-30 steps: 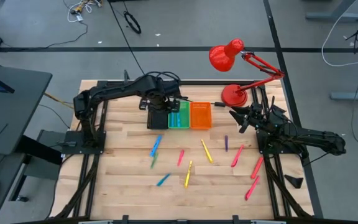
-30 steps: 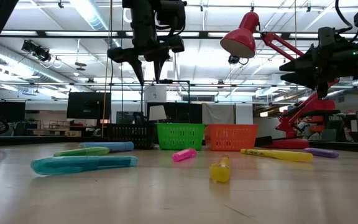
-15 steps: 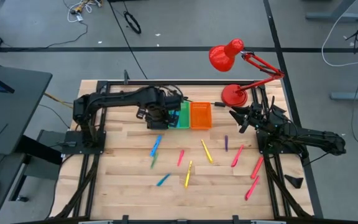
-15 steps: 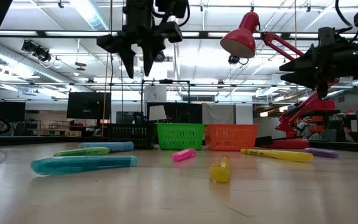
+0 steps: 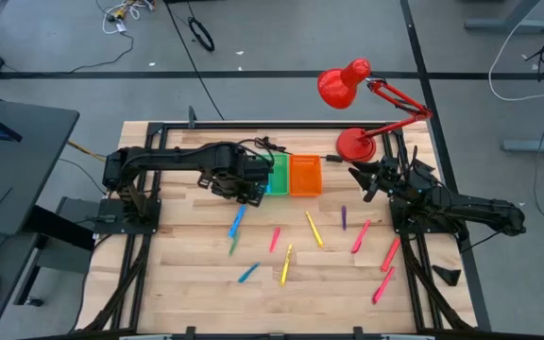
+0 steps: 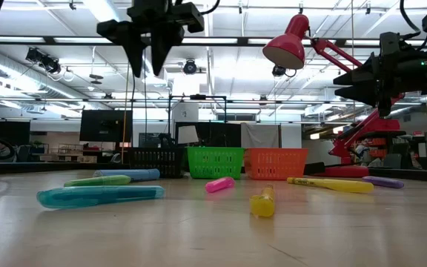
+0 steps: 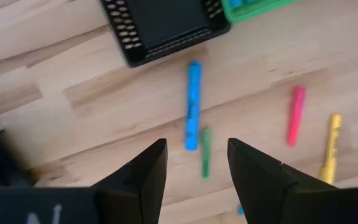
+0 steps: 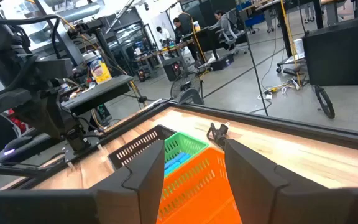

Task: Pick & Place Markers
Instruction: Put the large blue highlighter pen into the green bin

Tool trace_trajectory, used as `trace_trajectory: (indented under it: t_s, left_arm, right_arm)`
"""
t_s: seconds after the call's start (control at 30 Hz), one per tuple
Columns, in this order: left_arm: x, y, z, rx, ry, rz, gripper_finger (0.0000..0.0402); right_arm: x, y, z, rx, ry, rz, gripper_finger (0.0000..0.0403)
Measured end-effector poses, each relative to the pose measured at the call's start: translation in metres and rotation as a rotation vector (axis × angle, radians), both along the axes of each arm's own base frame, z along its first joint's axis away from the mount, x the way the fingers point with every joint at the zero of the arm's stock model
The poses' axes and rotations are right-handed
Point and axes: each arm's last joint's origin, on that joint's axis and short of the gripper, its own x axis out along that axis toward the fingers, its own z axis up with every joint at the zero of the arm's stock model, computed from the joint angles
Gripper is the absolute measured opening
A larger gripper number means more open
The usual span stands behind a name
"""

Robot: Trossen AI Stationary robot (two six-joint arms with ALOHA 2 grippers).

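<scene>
We hold our left claw, fingers apart and empty, just in front of the black bin, nearer than our right arm to the blue marker, whose long axis points away from that bin.

Ten loose markers, three bins, one red lamp, two arms.
</scene>
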Motion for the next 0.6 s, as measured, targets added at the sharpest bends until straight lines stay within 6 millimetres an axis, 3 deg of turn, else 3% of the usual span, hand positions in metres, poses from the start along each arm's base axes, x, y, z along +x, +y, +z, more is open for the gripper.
trace_trajectory:
  t_s: [0.27,0.6]
  left_arm:
    - [-0.008,-0.015,0.007,0.018,0.010,0.006,0.0175]
    - [-0.009,-0.017,0.007,0.042,0.015,0.002,0.0175]
  right_arm:
    - [0.000,0.000,0.000,0.000,0.001,0.000,0.0170]
    - [0.000,0.000,0.000,0.000,0.000,0.000,0.0170]
